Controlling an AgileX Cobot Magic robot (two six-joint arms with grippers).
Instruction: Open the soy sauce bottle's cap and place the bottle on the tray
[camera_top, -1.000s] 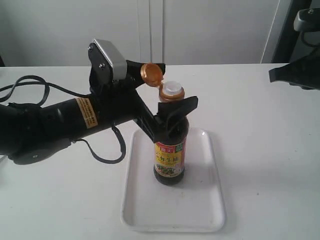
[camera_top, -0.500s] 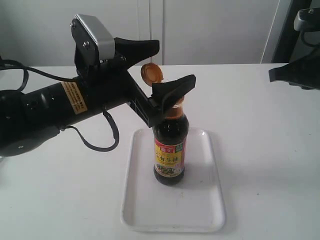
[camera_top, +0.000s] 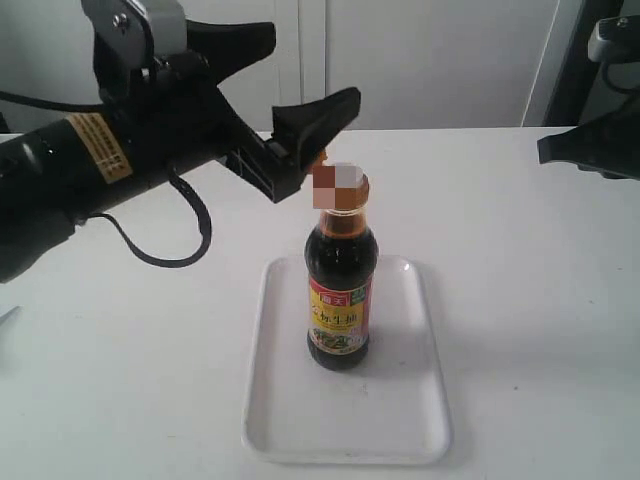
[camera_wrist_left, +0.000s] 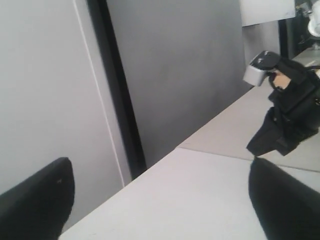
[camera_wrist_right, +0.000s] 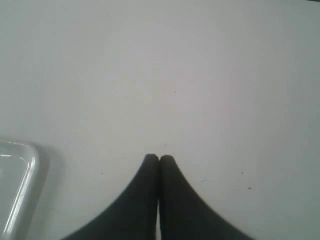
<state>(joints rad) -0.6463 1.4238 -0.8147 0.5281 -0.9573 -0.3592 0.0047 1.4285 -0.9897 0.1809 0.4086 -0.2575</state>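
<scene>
Exterior view: the small clear soy sauce bottle (camera_top: 339, 290) of dark brown liquid, with a red, yellow and green label, stands upright on the flat white rectangular plastic tray (camera_top: 400, 420), toward the tray's far half. Its orange-gold plastic cap (camera_top: 340, 188) tops the narrow neck; that spot is blurred, so whether the lid is flipped up cannot be told. Above and to the left of the bottle hangs the black left gripper (camera_top: 303, 74), its two fingers spread wide and clear of the bottle, the nearer fingertip just beside the cap. The arm behind it is black with a yellow sticker and a trailing black cable (camera_top: 165, 240) over the white tabletop (camera_top: 530, 300). Well to the right of the bottle, at the frame's edge, sits the black right gripper (camera_top: 590, 148). Right wrist view shows its two fingers (camera_wrist_right: 145, 200) pressed together over bare tabletop, with a corner of the tray nearby. Left wrist view shows the spread fingertips (camera_wrist_left: 35, 200) against a grey wall (camera_wrist_left: 175, 75).
</scene>
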